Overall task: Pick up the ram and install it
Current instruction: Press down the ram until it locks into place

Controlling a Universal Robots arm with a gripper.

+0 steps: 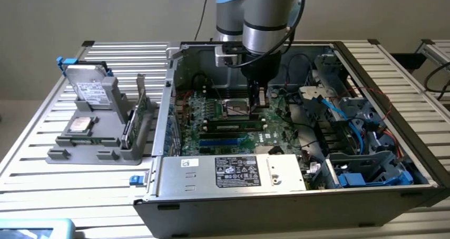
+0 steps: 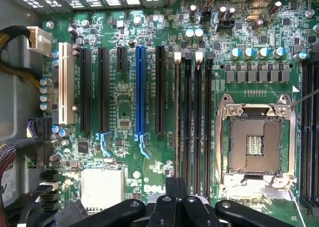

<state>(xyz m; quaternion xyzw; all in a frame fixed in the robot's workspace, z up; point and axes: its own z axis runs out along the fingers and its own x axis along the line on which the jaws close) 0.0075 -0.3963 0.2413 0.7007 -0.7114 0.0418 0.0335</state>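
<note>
The ram [image 1: 235, 127] is a thin green stick with black chips, seated in a memory slot of the motherboard [image 1: 211, 118] inside the open computer case. In the wrist view the ram [image 2: 178, 117] shows edge-on in the slot nearest the expansion slots. My gripper [image 1: 258, 101] hangs inside the case just above the board, between the CPU socket [image 1: 235, 110] and the cables. Its black fingers [image 2: 169, 202] are pressed together and nothing shows between them. The gripper [image 2: 177, 189] sits over the end of the memory slots, apart from the ram.
The empty CPU socket [image 2: 254, 144] lies beside the memory slots. A power supply [image 1: 232, 171] fills the case's near side. Blue and black cables [image 1: 338, 112] crowd the exterior view's right. Outside the case, a grey fixture [image 1: 91, 144] holds a hard drive [image 1: 91, 89] and a green card [image 1: 140, 110].
</note>
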